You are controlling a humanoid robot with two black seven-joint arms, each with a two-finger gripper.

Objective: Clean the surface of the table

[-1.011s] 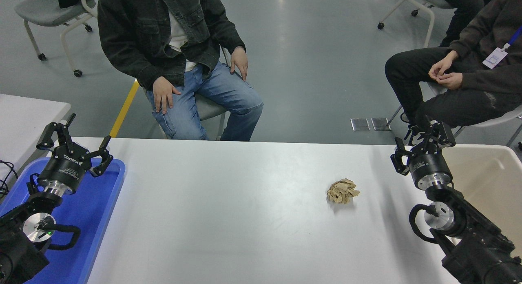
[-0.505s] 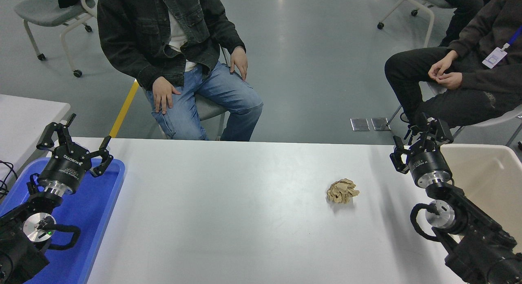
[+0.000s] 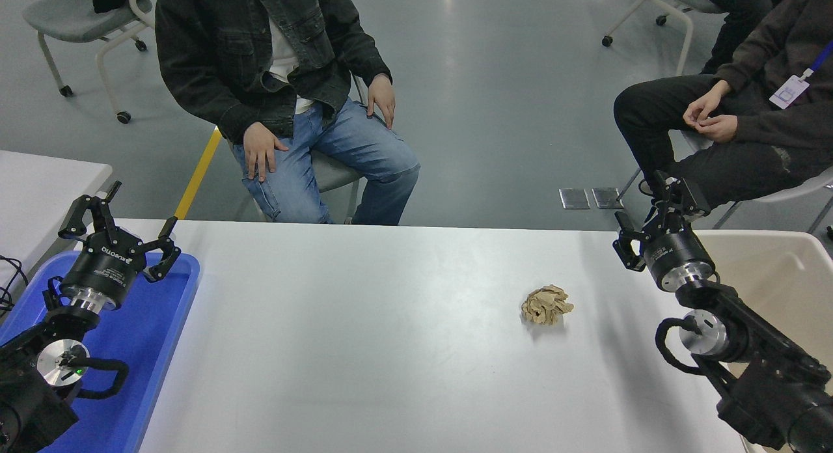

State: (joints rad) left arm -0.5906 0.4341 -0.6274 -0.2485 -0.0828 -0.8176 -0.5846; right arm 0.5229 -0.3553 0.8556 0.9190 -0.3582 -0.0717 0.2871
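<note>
Where raised — right gripper (image 3: pixel 653 213) open-fingered

Lab or office: rolling chairs (image 3: pixel 78 23), grey floor (image 3: pixel 507 82).

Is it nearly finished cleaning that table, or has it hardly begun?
Hardly begun, it seems. Nothing looks done: a crumpled brown paper wad lies on the table, untouched. The right gripper is open, empty, above the far edge beside the beige bin. The left gripper is parked, open, over the blue tray. Left: grab the wad and probably bin it.
</note>
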